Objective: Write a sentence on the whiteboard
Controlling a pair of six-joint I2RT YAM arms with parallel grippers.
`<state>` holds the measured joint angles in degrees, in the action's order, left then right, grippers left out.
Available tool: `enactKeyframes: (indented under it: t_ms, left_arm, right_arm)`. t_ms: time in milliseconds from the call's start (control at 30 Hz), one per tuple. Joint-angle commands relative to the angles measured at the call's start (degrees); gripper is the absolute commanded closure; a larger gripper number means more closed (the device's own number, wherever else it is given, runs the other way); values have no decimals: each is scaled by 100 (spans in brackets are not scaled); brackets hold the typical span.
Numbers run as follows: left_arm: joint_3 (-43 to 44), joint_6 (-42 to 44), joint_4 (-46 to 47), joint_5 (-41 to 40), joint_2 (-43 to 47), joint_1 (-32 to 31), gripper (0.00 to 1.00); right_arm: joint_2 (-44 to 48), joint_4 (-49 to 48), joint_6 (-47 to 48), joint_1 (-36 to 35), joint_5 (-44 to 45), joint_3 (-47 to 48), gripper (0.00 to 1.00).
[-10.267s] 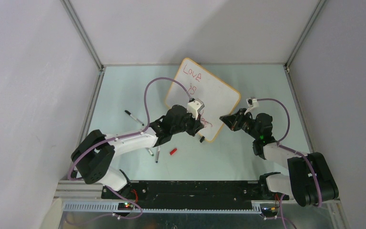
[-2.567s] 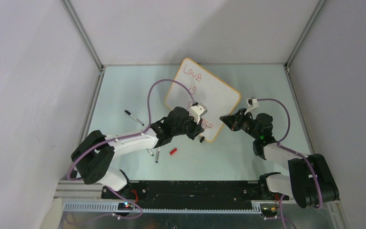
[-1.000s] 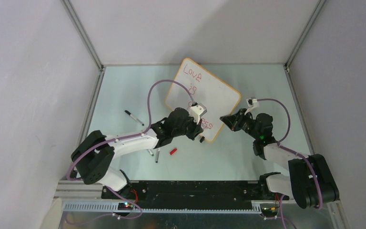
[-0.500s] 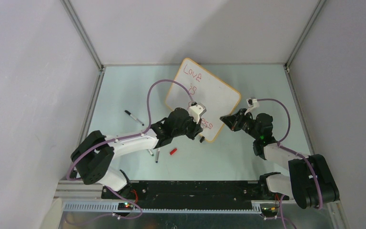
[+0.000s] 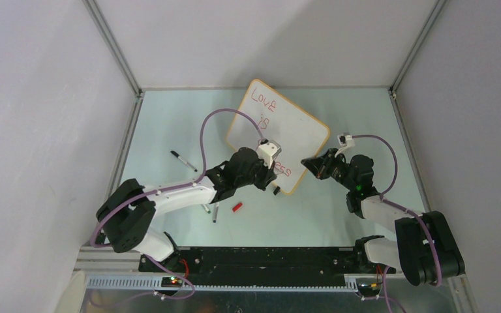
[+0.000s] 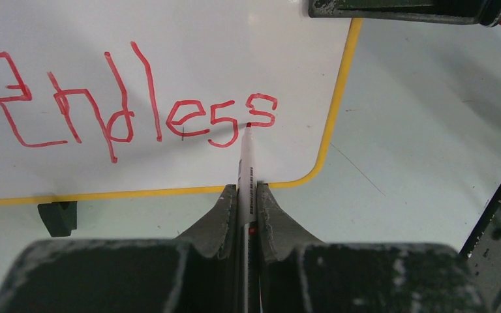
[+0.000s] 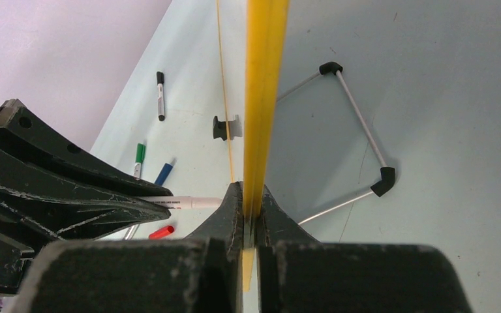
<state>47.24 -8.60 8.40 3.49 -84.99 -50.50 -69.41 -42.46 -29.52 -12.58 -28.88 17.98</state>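
Observation:
The whiteboard [image 5: 291, 124] stands tilted on the table, its white face [image 6: 169, 39] filling the upper left of the left wrist view. The sentence is in red: "Love" [image 5: 262, 96], "is" [image 5: 265, 122] and "Endless" [image 6: 124, 104]. My left gripper [image 6: 245, 192] is shut on a white-barrelled red marker [image 6: 245, 163]. The marker's tip touches the final "s" [image 6: 261, 111]. From above, the left gripper [image 5: 271, 171] hides part of "Endless". My right gripper [image 7: 250, 190] is shut on the board's yellow frame edge [image 7: 265, 65] at its right side [image 5: 305, 163].
A red cap [image 5: 237, 207] lies near the board's front corner. A black marker [image 5: 184, 161] lies to the left, and green [image 7: 139, 156] and blue [image 7: 164, 173] markers beside the left arm. A wire stand [image 7: 359, 130] sits behind the board. A black clip foot [image 6: 57, 217] sits under its lower edge.
Since ten seconds ago the last letters of "Endless" have appeared and the left gripper has shifted along the line. Over the last second both arms have barely moved.

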Motion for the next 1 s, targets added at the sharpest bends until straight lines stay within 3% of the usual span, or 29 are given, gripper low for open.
enactKeyframes:
  t_ms: [0, 267, 500, 667, 833, 967]
  left_arm:
    - [-72, -40, 133, -322, 148, 40, 100]
    - [-196, 25, 303, -223, 325, 46, 100]
    - [-962, 69, 1100, -265, 1378, 36, 100]
    - [-1236, -48, 1334, -892, 1825, 38, 100]
    - [-1186, -325, 1012, -2419, 1986, 40, 100]
    - [-1283, -525, 918, -3207, 2167, 121, 100]
  right_arm:
    - [128, 36, 297, -13, -15, 8, 100]
    - [129, 32, 299, -10, -18, 10, 100]
    - [133, 21, 289, -15, -30, 5, 100]
    - [171, 65, 298, -21, -15, 6, 100]
    - [253, 171, 334, -27, 53, 6, 100]
    - [378, 236, 386, -27, 141, -18, 92]
